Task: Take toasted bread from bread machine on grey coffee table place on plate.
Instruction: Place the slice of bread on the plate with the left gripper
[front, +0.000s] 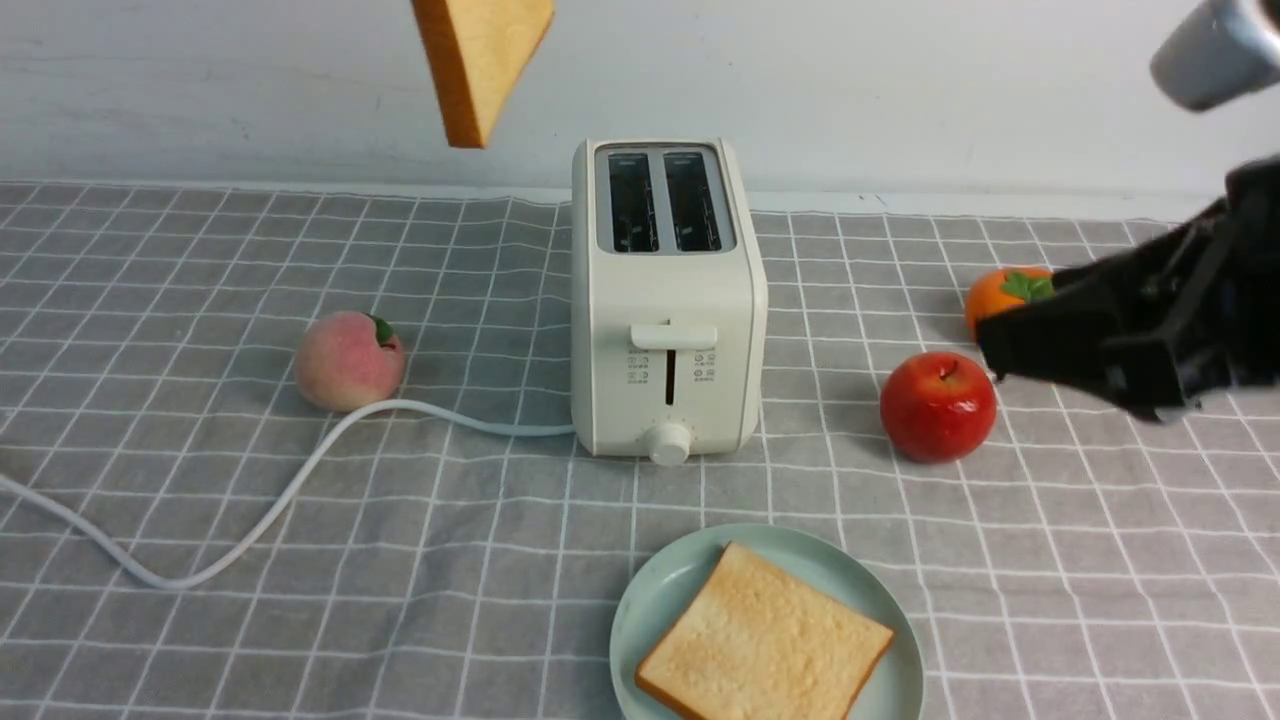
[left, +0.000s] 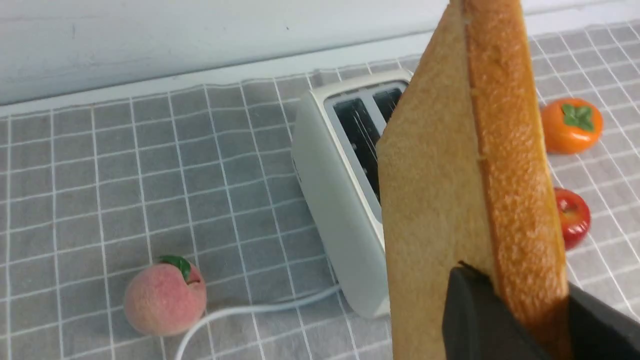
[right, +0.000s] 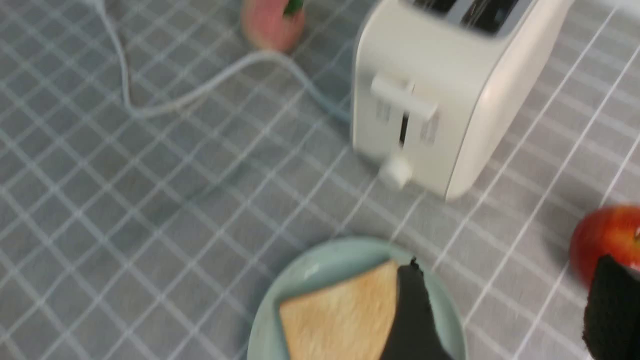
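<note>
Two porous golden slices: one slice (front: 765, 640) flat on the round mint plate (front: 660, 592), the other slice (front: 485, 50) clamped in the left claw (left: 520, 290) above the grey gridded-cloth bench (front: 200, 480); right claw (right: 510, 297) apart.

At the right edge of the front view, the right gripper (front: 1000, 345) is a matte black, angular block with flat faces and hard edges. In the upper right corner is a smooth silver-grey cylindrical housing (front: 1215, 50). The left gripper (left: 517, 300) has plain black wedge-shaped fingers (left: 475, 320). In its wrist view, the right pair (right: 412, 315) looks black and rough-textured.
</note>
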